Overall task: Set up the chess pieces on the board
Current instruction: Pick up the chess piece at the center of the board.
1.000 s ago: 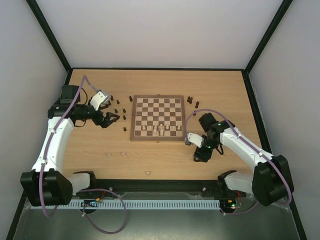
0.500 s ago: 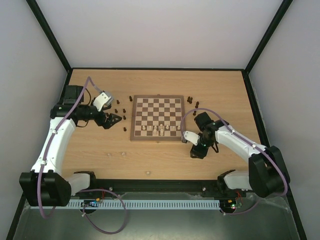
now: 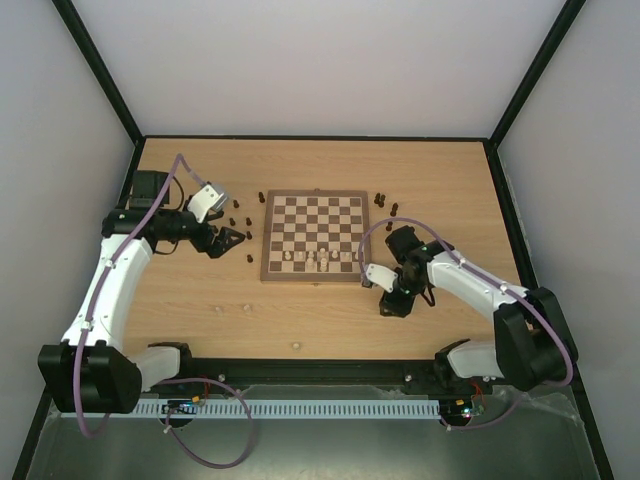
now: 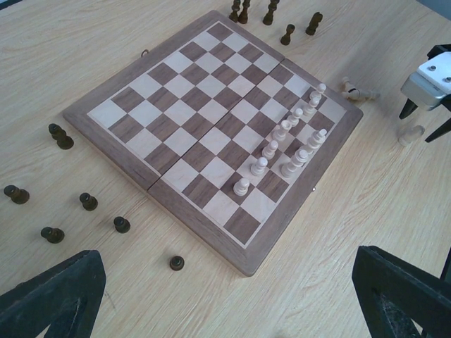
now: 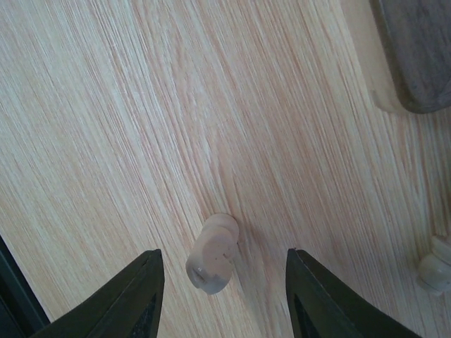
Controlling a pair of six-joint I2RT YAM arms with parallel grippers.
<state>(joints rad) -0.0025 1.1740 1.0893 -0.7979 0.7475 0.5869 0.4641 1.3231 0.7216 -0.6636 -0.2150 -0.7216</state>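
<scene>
**A:** Biggest things first. Where do we stand?

**B:** The table (image 3: 330,165) carries the board (image 3: 314,215) at the centre of the overhead view. A row of pale pieces (image 3: 322,260) stands along the board's lower edge. Dark pieces (image 3: 235,215) are scattered on the wood to its left, with a few more off its upper right corner.

**A:** And our arms?

**B:** Our left gripper (image 3: 228,237) hangs over the dark scatter at middle left, jaws spread wide and holding nothing. Our right gripper (image 5: 223,253) is low over the wood, just off the board's lower right corner.

**A:** What are we lined up on there?

**B:** A pale rook (image 5: 213,253). In the right wrist view it sits at bottom centre between the two fingers, a shade nearer the left one, with wood showing on each side. The jaws are about half wide and grip nothing yet.

**A:** Which way does it lie?

**B:** Its length runs from upper right to lower left in that view, roughly along the fingers and across the line they close on. We judge a straight squeeze should catch its body. We cannot tell whether it stands or is tipped over.

**A:** Anything crowding it?

**B:** A second pale piece (image 5: 433,271) sits at the right edge, outside the right finger. The right arm is much nearer; the left is well apart, across the board.
</scene>
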